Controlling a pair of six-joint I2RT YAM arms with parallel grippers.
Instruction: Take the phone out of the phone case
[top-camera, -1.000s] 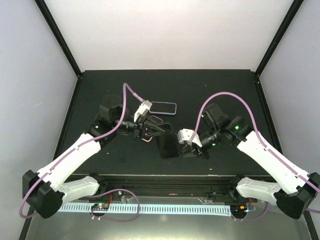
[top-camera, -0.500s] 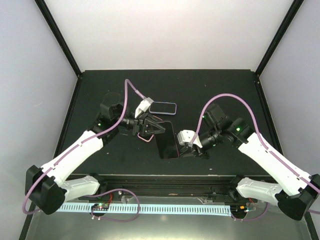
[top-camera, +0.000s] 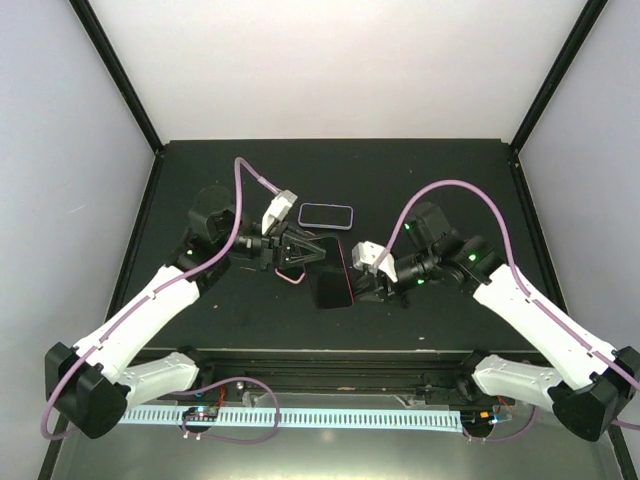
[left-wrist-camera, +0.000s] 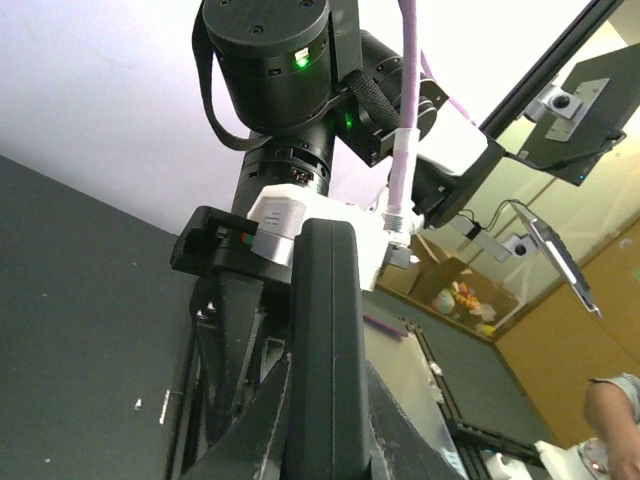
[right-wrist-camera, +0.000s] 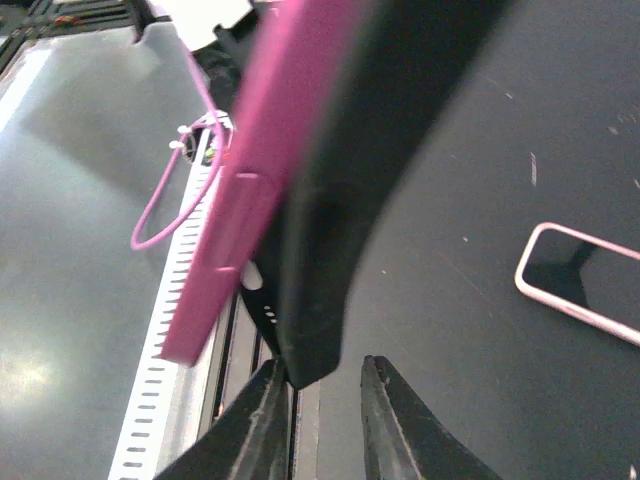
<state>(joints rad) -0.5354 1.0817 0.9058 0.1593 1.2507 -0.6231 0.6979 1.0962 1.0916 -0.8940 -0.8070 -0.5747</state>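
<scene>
White walls (top-camera: 330, 70) enclose the black table (top-camera: 450, 170). My left pincer (top-camera: 308, 255) clamps the raised dark phone (top-camera: 335, 292), with the pink phone case (right-wrist-camera: 260, 170) alongside it. Right pincer (right-wrist-camera: 325, 400): narrow, phone corner between its fingers, grip undetermined.

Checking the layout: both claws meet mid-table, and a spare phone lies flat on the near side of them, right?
No: the spare phone lies flat beyond the left claw and right claw, on their far side; the top view shows it.
</scene>
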